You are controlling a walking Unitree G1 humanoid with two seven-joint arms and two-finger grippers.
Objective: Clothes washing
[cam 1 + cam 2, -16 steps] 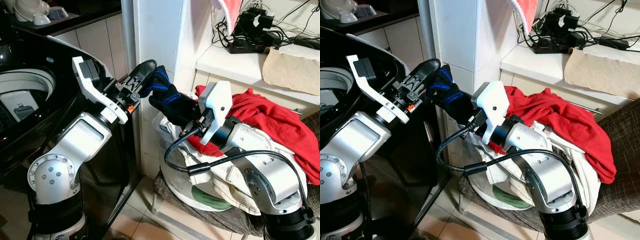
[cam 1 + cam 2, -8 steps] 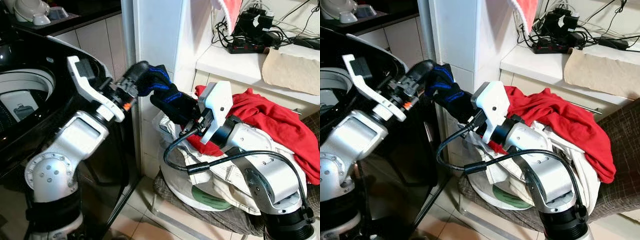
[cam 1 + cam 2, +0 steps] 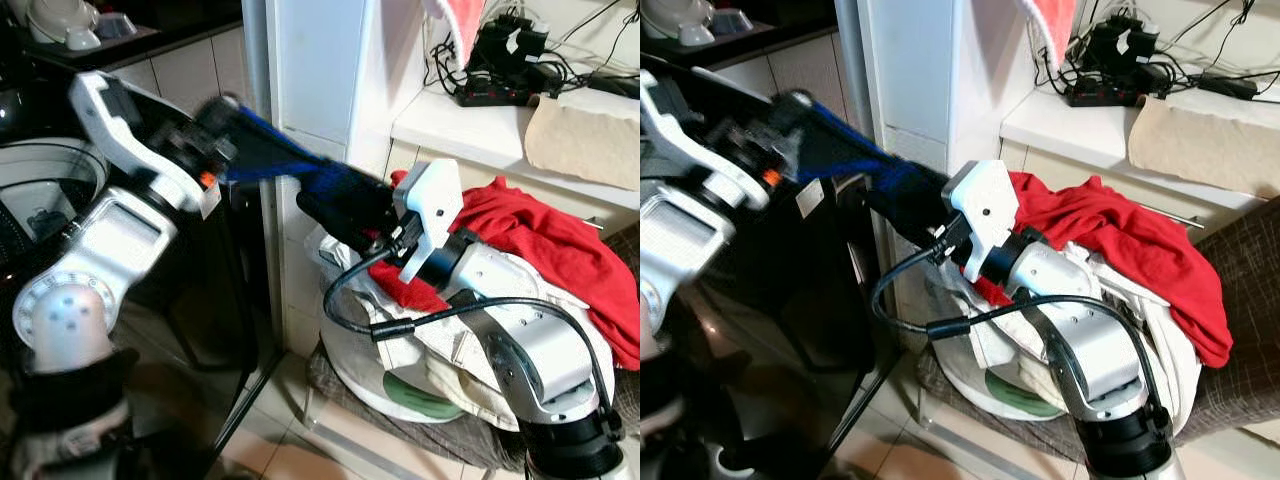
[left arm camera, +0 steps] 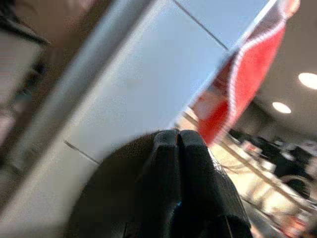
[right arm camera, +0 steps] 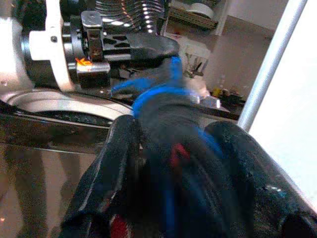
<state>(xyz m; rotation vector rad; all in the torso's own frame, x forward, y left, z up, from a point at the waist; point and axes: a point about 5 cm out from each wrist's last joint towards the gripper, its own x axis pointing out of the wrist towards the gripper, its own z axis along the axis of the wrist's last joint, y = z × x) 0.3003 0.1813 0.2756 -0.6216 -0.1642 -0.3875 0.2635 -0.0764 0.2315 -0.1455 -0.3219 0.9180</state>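
A black garment with blue trim is stretched in the air between my two grippers. My left gripper is shut on its far end, raised beside the black top-loading washing machine; in the left wrist view its fingertips press together. My right gripper has its fingers wide apart around the near end, in front of the white pillar. The right wrist view has the cloth bunched between the two fingers. The washer's drum opening lies at the far left.
A red garment lies on a heap of white clothes in a basket on a chair at the right. A white tiled pillar stands behind the garment. The counter holds a power strip with cables and a beige cloth.
My left arm has swung to the left toward the washer, drawing the bunched garment out into a long strip. The right arm has barely moved.
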